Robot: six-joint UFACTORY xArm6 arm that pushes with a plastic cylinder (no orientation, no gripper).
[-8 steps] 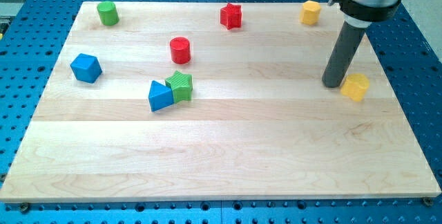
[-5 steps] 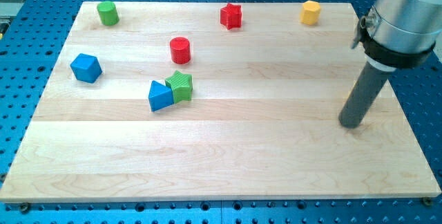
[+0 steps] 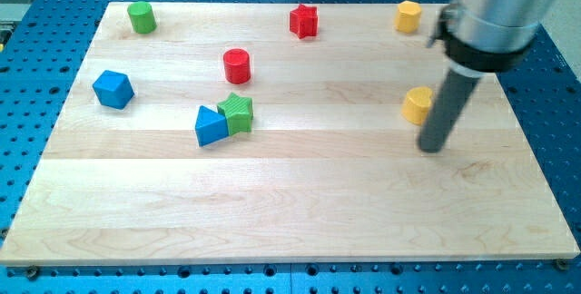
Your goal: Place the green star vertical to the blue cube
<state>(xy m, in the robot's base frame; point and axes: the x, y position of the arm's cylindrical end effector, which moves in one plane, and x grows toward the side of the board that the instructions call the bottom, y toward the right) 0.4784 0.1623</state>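
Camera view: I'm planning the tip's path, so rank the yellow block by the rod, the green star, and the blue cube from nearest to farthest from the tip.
Measured from my tip:
1. Yellow block, just up and to the view's left of it.
2. Green star, mid-board, touching a blue wedge.
3. Blue cube, near the board's left edge.

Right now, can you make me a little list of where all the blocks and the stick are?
green star: touching the blue triangular block on its left
blue cube: view's left, alone
red cylinder: above the star
green cylinder: top left
red star: top middle
yellow blocks: one top right, one beside the rod
my tip: just below-right of that yellow block, far from the star
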